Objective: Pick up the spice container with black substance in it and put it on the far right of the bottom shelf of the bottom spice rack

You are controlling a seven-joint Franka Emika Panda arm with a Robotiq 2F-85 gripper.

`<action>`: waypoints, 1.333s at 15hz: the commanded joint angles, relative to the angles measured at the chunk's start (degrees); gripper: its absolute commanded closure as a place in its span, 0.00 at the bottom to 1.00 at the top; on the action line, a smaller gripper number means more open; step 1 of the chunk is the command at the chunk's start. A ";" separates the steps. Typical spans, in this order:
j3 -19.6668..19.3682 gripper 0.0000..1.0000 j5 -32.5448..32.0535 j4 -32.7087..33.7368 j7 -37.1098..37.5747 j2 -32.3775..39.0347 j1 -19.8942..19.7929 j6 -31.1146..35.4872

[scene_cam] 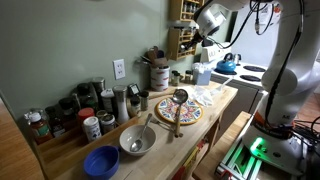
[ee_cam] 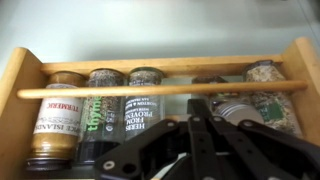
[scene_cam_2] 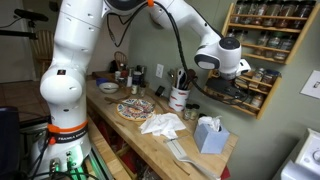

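Note:
In the wrist view my gripper point(ee_cam: 197, 103) is shut, its fingertips together just below the wooden front rail point(ee_cam: 120, 92) of a rack shelf point(ee_cam: 20, 100). Behind the rail stand a brown-filled jar point(ee_cam: 65, 115), a green-labelled jar point(ee_cam: 103, 112), a "Herbes de Provence" jar point(ee_cam: 146, 100), a dark jar point(ee_cam: 210, 84) half hidden behind my fingers, and a light-speckled jar point(ee_cam: 268, 95) at the far right. A round metal lid point(ee_cam: 236, 112) shows beside my fingers. In both exterior views the gripper point(scene_cam: 207, 40) point(scene_cam_2: 238, 72) is up against the lower wall rack point(scene_cam_2: 250, 97).
A second wooden spice rack point(scene_cam_2: 262, 30) hangs above. The counter holds a utensil crock point(scene_cam_2: 180, 98), a patterned plate point(scene_cam: 178, 112), a tissue box point(scene_cam_2: 208, 135), a grey bowl point(scene_cam: 137, 140), a blue bowl point(scene_cam: 101, 161) and several bottles point(scene_cam: 80, 110). A blue kettle point(scene_cam: 227, 65) sits on the stove.

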 commanded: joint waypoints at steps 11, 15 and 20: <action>0.56 1.00 -7.83 -2.91 6.05 -3.70 0.04 -6.71; 0.10 1.00 -10.10 -2.84 8.46 -3.36 -0.09 -10.23; 0.62 1.00 -9.42 -2.69 8.20 -3.48 0.00 -10.99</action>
